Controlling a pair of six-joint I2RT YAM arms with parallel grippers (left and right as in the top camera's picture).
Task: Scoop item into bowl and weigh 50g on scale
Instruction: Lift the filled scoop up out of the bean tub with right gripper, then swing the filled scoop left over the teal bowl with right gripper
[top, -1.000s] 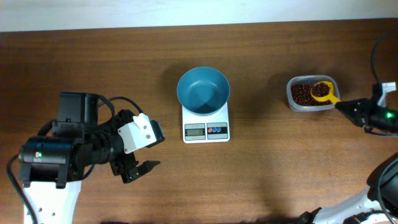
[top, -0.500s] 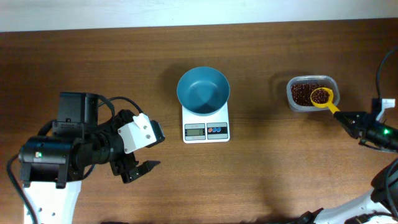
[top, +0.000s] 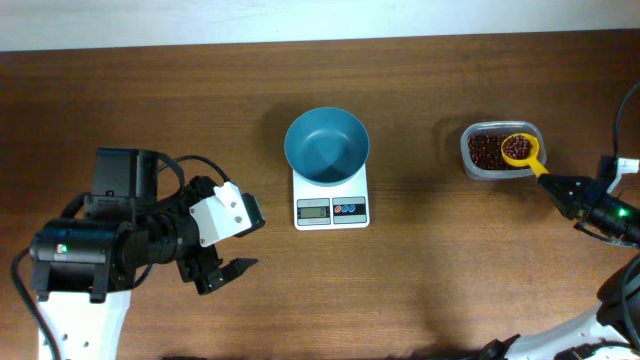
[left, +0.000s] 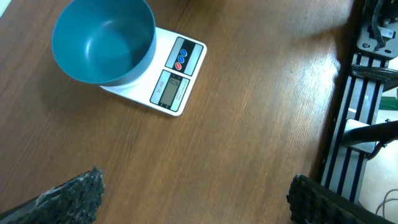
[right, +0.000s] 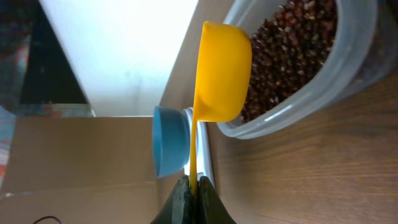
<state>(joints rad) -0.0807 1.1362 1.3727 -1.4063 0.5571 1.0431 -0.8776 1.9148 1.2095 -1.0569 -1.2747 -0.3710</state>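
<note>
The teal-blue bowl (top: 327, 146) stands empty on the white scale (top: 331, 203) at the table's middle; both show in the left wrist view, bowl (left: 102, 40) and scale (left: 172, 81). Red-brown beans (top: 486, 152) fill a clear tub (top: 472, 168) at the right. My right gripper (top: 562, 186) is shut on the handle of a yellow scoop (top: 519, 150), whose cup holds beans over the tub's right side. In the right wrist view the scoop (right: 222, 71) is at the tub's rim (right: 292, 106), fingers (right: 193, 190) pinching its handle. My left gripper (top: 228, 268) is open and empty, left of the scale.
The left arm's black and white body (top: 130, 235) takes up the table's left front. A metal frame (left: 367, 93) runs along the table edge in the left wrist view. Cables (top: 625, 110) hang at the far right.
The scoop with its load of beans has shifted slightly toward the table's front over the tub. The left arm has not moved.
</note>
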